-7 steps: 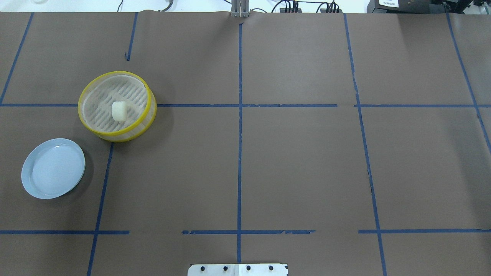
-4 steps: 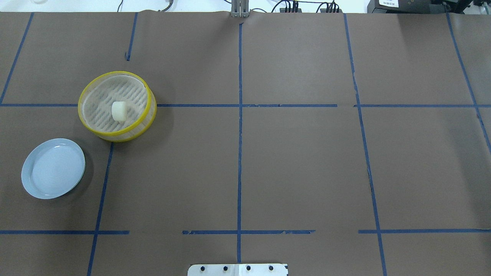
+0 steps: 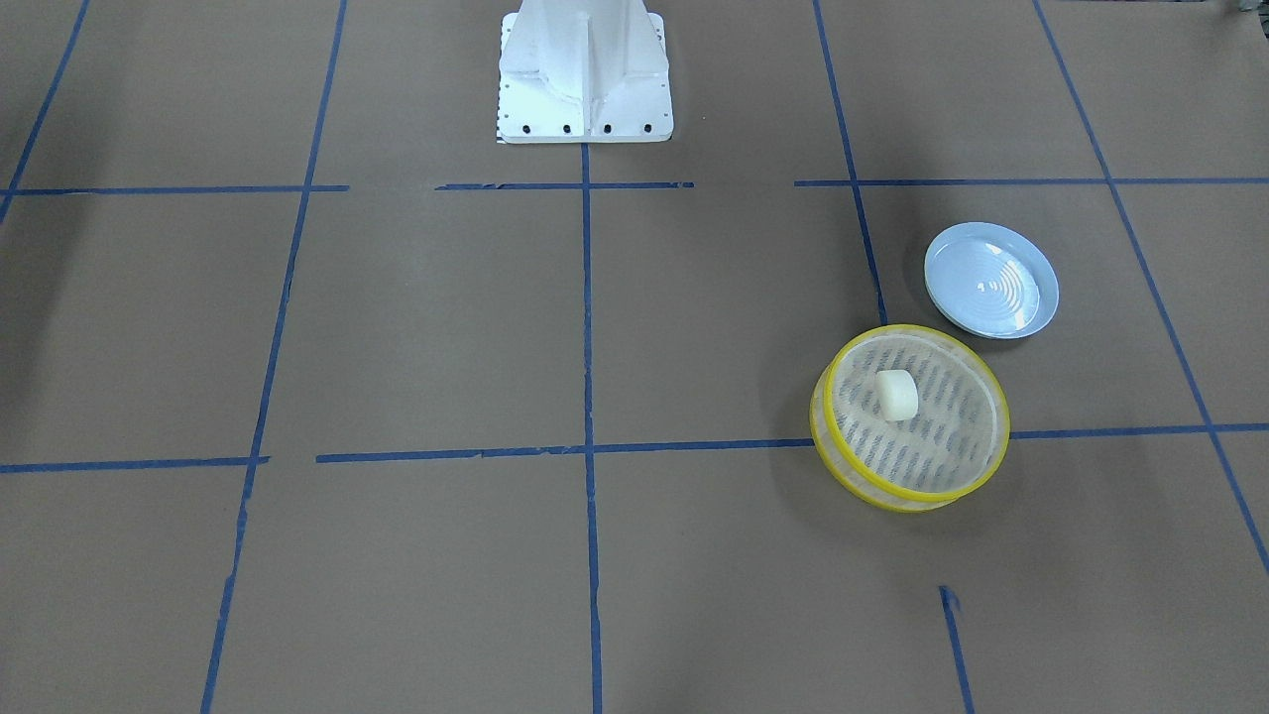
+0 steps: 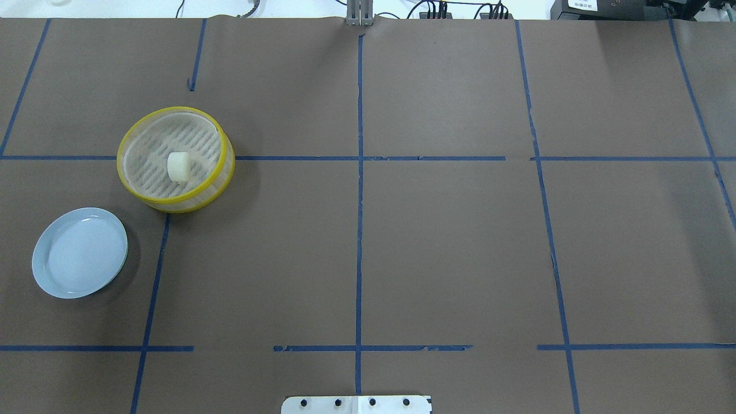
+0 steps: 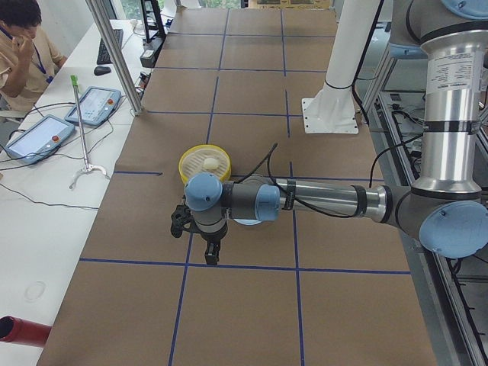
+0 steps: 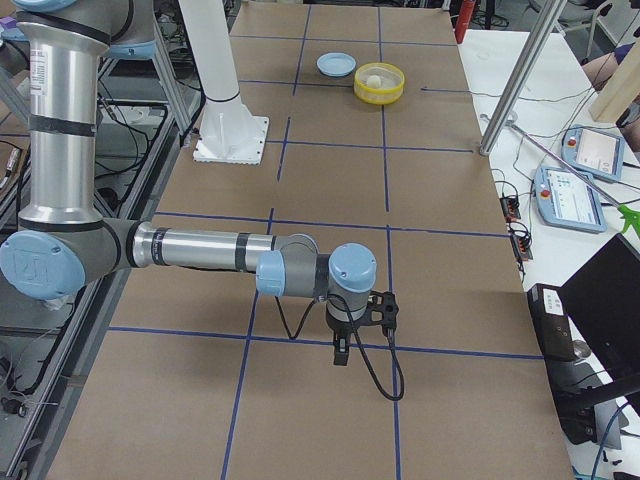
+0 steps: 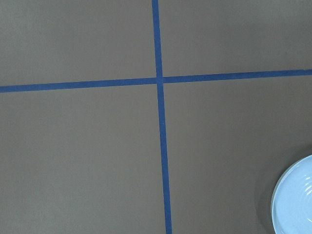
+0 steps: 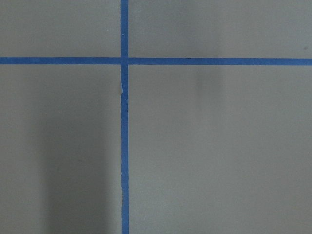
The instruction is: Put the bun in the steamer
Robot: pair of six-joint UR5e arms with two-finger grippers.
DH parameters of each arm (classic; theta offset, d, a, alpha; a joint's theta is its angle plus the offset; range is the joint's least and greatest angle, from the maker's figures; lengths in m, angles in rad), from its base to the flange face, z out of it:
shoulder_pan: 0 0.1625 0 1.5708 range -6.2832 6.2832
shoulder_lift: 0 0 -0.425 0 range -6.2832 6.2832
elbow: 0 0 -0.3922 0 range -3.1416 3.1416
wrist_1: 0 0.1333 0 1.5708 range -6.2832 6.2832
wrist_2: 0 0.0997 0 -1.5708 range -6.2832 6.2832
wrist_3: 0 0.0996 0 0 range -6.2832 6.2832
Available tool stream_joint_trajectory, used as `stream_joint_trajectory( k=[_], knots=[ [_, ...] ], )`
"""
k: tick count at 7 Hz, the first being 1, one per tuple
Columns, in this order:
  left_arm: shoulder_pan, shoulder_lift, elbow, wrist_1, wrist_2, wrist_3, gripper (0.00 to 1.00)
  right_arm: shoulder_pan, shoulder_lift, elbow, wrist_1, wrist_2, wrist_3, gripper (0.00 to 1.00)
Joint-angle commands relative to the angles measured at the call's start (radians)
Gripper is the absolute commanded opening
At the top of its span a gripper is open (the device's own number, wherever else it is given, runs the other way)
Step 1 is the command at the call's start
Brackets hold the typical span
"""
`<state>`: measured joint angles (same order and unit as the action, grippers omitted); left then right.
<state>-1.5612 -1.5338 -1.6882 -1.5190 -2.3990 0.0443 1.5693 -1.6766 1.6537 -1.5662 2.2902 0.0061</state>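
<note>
Nothing has moved. Pale blue ridged round plate [image 4: 80, 253] near left edge of brown table [image 4: 448, 241]; beside it, yellow-rimmed translucent steamer basket [image 4: 221, 178] holds cream-white squat bun [image 4: 179, 167]. Whether left gripper [image 5: 211, 258] or right gripper [image 6: 341, 356] is spread, I cannot tell.

Mine: silver metal tube links [image 5: 328, 200], pale blue round joint caps [image 5: 204, 191], black cable [image 6: 388, 397], black left gripper [image 5: 211, 255]; white bolted pedestal [image 3: 585, 69].

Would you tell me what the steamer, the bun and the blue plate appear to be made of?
The steamer looks plastic: translucent pale walls, bright yellow rims, moulded slotted floor. The bun seems a matte foam or rubber imitation, with an even cream surface, though real dough is possible. The plate looks like glossy plastic or melamine: highlights on its concentric ridges.
</note>
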Motion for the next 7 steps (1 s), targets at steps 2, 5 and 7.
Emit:
stream_joint_trajectory(
  k=[2, 5, 7],
  knots=[
    [-0.008, -0.012, 0.001, 0.002, -0.003, 0.000, 1.00, 0.000, 0.000, 0.000, 0.000, 0.000, 0.000, 1.00],
    [-0.010, -0.008, -0.004, 0.007, 0.000, 0.000, 1.00, 0.000, 0.000, 0.000, 0.000, 0.000, 0.000, 1.00],
    [-0.008, -0.011, -0.007, 0.005, 0.005, 0.000, 1.00, 0.000, 0.000, 0.000, 0.000, 0.000, 0.000, 1.00]
  ],
)
